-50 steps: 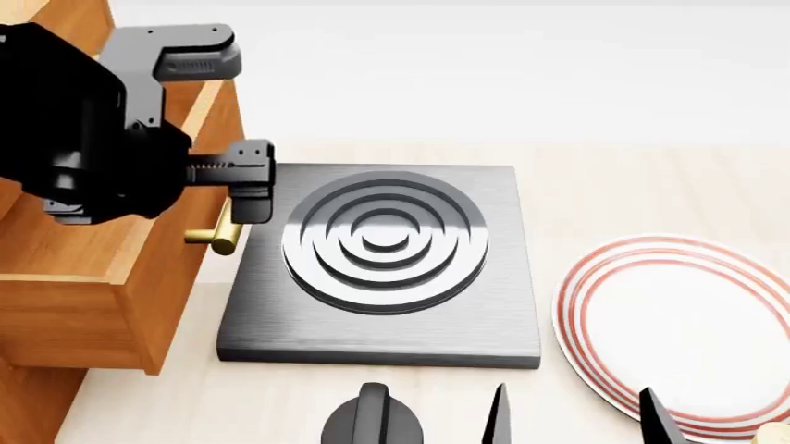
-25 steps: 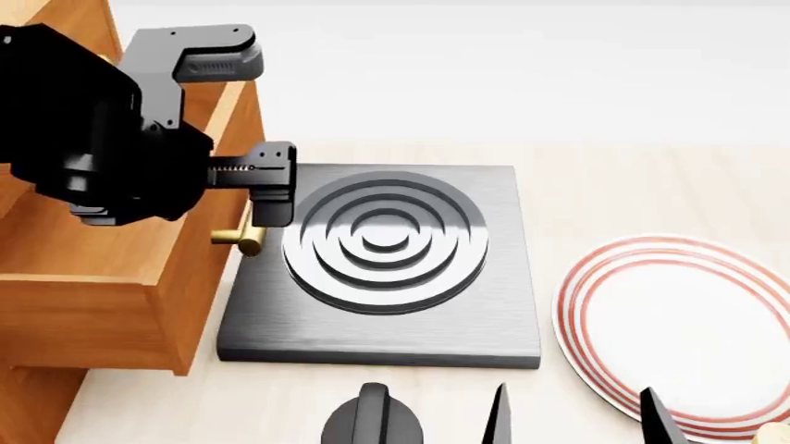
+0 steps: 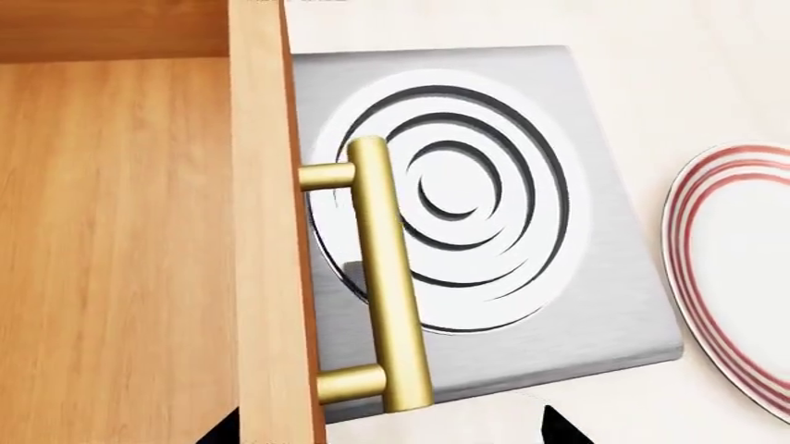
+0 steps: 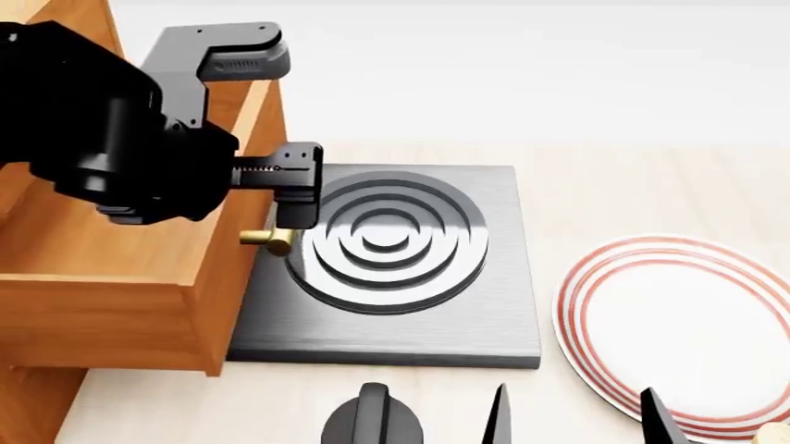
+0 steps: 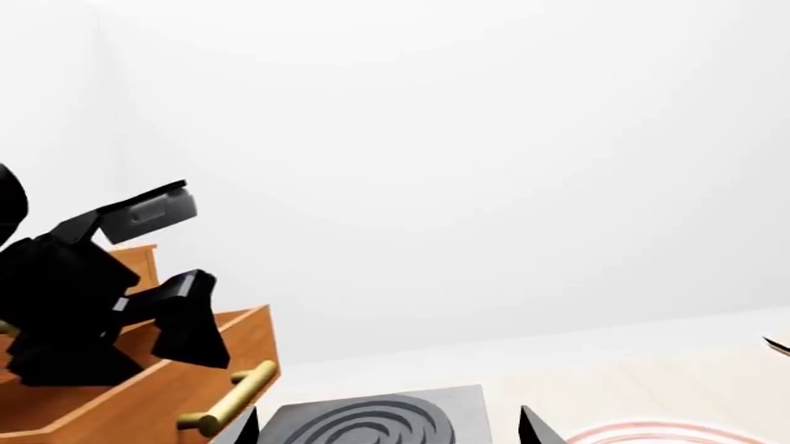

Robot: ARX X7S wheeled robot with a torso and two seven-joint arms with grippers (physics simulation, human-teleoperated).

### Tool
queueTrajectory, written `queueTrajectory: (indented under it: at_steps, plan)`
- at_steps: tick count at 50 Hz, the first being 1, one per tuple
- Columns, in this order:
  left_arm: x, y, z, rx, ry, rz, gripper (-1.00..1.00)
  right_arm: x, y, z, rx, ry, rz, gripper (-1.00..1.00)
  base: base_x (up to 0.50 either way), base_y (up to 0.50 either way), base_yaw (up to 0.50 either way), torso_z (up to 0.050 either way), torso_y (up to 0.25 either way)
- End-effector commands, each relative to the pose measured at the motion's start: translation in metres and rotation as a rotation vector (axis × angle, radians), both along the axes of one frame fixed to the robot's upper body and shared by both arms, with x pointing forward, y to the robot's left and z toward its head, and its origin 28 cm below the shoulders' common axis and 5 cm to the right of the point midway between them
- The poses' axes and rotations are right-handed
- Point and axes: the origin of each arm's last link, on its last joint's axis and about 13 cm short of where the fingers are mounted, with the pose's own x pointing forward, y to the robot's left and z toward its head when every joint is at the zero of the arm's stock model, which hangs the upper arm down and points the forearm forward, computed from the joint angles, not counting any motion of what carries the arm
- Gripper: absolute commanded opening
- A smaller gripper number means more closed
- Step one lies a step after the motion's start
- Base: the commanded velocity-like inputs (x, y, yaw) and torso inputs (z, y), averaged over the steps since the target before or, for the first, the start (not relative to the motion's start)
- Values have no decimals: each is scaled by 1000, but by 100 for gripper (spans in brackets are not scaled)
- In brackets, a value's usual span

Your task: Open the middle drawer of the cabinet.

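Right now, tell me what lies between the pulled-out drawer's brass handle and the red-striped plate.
In the head view, the dark stove plate with its concentric-ring burner lies between the brass handle and the red-striped plate, then a bare strip of pale counter.

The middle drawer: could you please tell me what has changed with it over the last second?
The middle drawer has slid further out over the stove plate, drawn by the left end effector at its brass handle. The striped plate and right end effector stayed put.
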Motion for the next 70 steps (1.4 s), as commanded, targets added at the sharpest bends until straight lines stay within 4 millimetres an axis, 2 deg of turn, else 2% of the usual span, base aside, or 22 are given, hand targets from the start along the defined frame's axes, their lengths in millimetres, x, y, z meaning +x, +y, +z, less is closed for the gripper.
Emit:
queueTrajectory:
  at_steps: [1,41,61,70]
  plan:
    - [-3,-14,4,-68,-8,-51,100,0,0,0,1,0,0,100,0,0,0,0,0]
    - [-10,-34,10,-126,-27,-160,100,-1,-1,1,5,-3,-1,100,0,0,0,0,0]
    - [-8,-32,9,-146,-42,-166,100,0,-1,1,3,-3,-1,100,0,0,0,0,1]
    - [-8,-35,16,-224,-68,-213,100,-1,-1,1,3,-3,-2,100,0,0,0,0,0]
